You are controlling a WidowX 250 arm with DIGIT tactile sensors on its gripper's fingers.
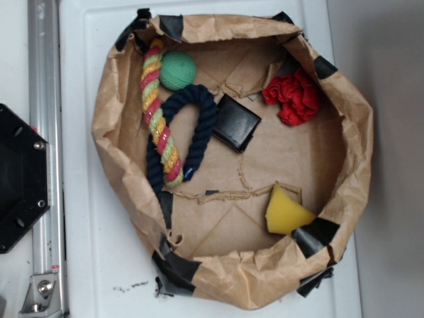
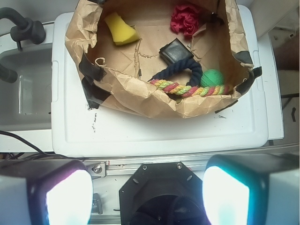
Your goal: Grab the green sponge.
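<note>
White plastic lid [image 1: 86, 165] fills most of your overhead view, and on it sits a wide brown paper nest [image 1: 361, 142] with rolled walls and black tape patches.

Inside, the biggest item is the dark blue rope loop [image 1: 199, 126] at centre left, with the multicoloured braided rope [image 1: 159, 112] lying along its left side and touching it. At the centre of the frame a black square pouch [image 1: 235, 122] lies just beside the loop.

The red ruffly cloth [image 1: 295, 96] sits at the upper right against the wall.

Your target, the green sponge [image 1: 286, 212], is not the yellow wedge, which lies at the lower right of the overhead view, close under the paper wall and well apart from everything else. In the wrist view the wedge shows at upper left [image 2: 121, 30].

The round green ball [image 1: 177, 71] at the upper left is your target.

Your gripper [image 2: 147, 187] stands with its pads wide apart, well back from the nest, so you are at the approach step. Next, I judge, you travel over the wall, centre on the green ball and descend, minding the nearby paper edge.
</note>
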